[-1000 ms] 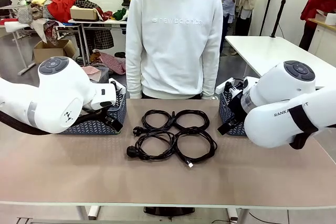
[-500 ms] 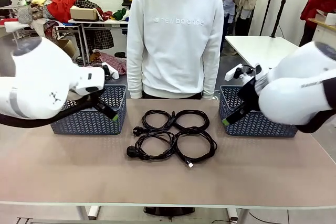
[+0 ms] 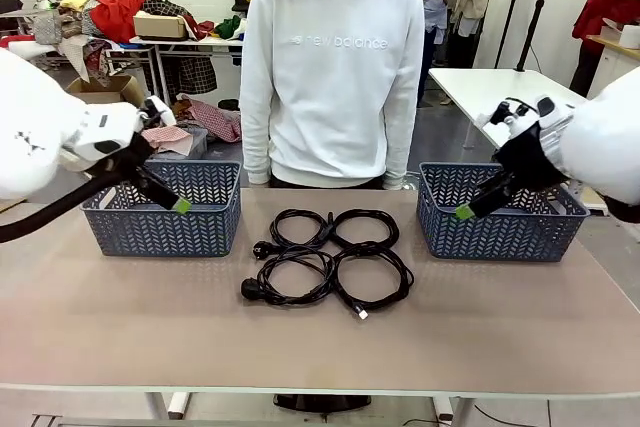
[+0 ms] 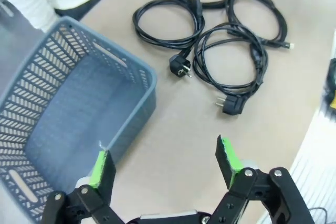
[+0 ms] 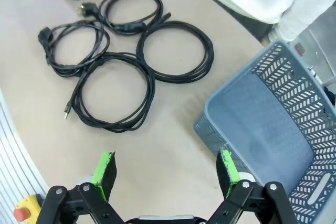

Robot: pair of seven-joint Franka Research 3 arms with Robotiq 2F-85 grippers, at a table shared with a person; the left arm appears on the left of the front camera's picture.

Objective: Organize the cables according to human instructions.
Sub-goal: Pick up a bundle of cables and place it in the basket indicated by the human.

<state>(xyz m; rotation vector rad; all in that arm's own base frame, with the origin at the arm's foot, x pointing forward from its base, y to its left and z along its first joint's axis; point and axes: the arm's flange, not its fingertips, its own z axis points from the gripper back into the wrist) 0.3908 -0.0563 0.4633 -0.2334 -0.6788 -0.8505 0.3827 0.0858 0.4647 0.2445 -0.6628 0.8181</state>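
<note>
At the middle of the desk [image 3: 520, 327], the cables [image 3: 328, 257] are lying as four black coils in a two-by-two block, with neighbouring coils touching or overlapping. Two chunky plug ends [image 3: 251, 290] are sticking out on the robot's left side of the block, and a thin connector [image 3: 362, 314] is pointing toward the near edge. The human [image 3: 333, 97] is standing at the far edge behind the coils, arms hanging down, wearing a white sweatshirt with pale chest lettering [image 3: 337, 41] reading "new balance". The left basket [image 3: 160, 232], grey and slotted, is sitting close beside the coils, and the matching right basket [image 3: 495, 237] is sitting opposite. The left gripper [image 4: 163, 157] is hovering above the left basket's corner, fingers spread wide and gripping nothing. The right gripper [image 5: 167, 162] is hanging over the right basket's corner, likewise spread wide and carrying nothing.
</note>
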